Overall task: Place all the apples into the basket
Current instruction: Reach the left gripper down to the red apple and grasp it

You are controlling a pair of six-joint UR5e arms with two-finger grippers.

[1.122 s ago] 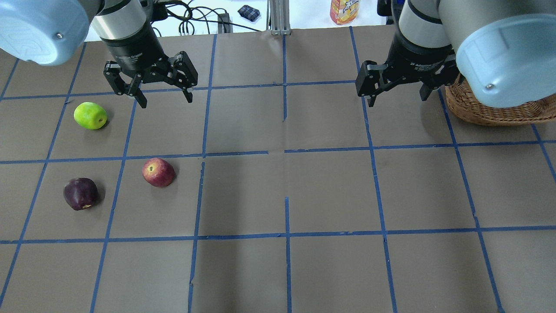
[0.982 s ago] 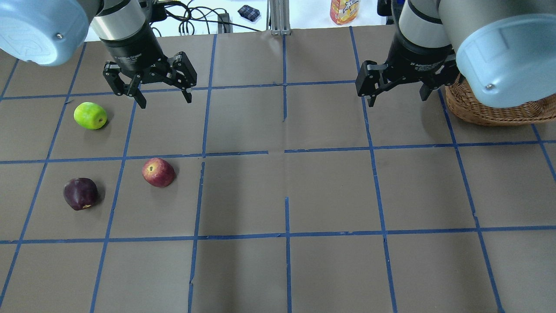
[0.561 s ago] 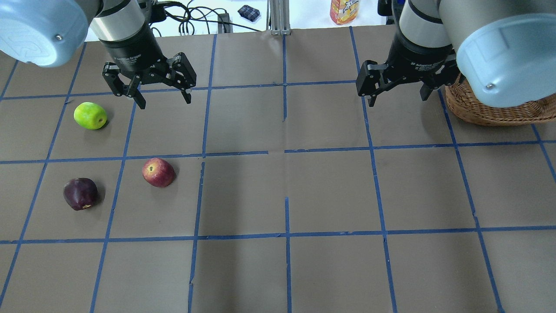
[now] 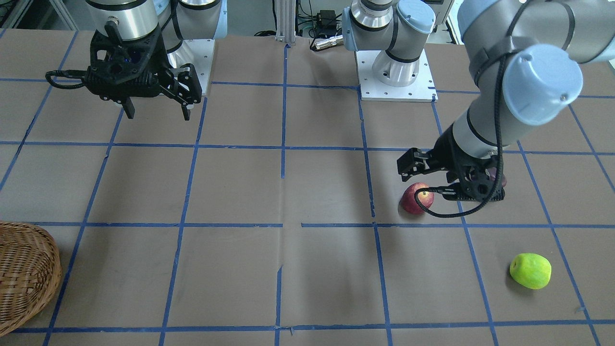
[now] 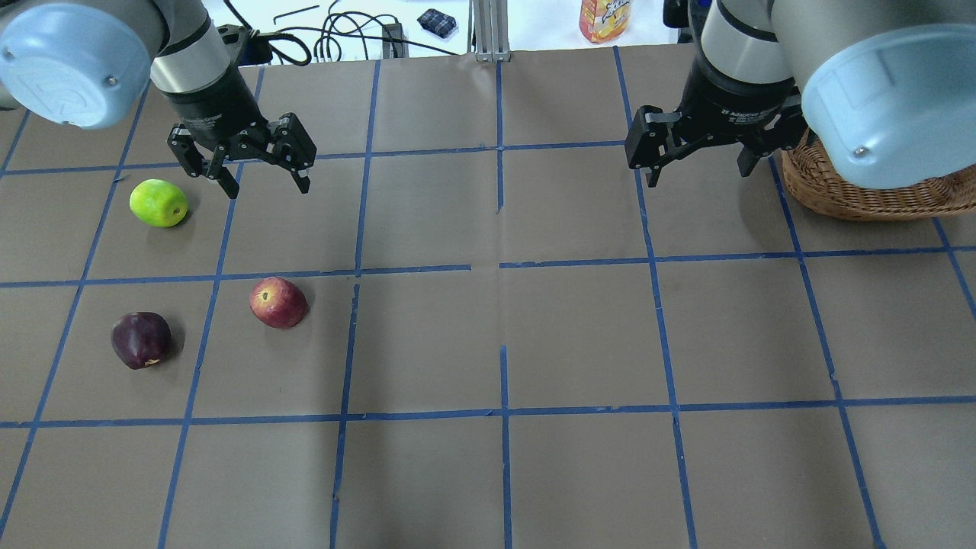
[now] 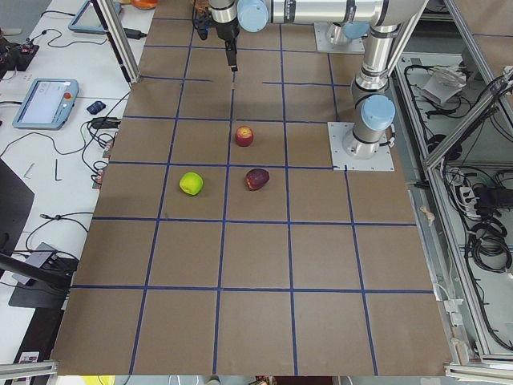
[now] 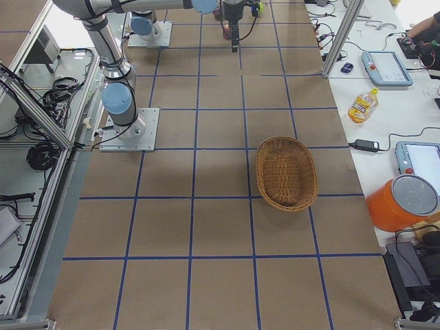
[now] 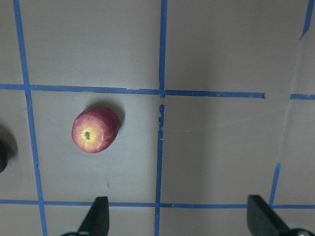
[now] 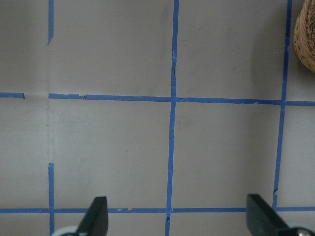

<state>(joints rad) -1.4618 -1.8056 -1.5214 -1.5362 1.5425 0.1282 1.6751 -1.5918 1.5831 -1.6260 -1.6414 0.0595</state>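
Three apples lie on the table's left half: a lime-green apple (image 5: 158,203), a red apple (image 5: 279,302) and a dark maroon apple (image 5: 141,340). My left gripper (image 5: 267,187) is open and empty. It hovers just right of the green apple and behind the red one. The left wrist view shows the red apple (image 8: 95,130) ahead and left of the fingertips (image 8: 97,216). My right gripper (image 5: 696,175) is open and empty, just left of the wicker basket (image 5: 862,191). My right arm hides part of the basket. The basket's edge shows in the right wrist view (image 9: 305,34).
Blue tape lines mark a grid on the brown table. An orange drink bottle (image 5: 605,19) and cables (image 5: 335,38) lie beyond the far edge. The arm bases (image 4: 396,72) stand at the robot's side of the table.
My left gripper has moved left toward the green apple and looks smaller, so lower. It stays open. The right arm and the apples have not moved.
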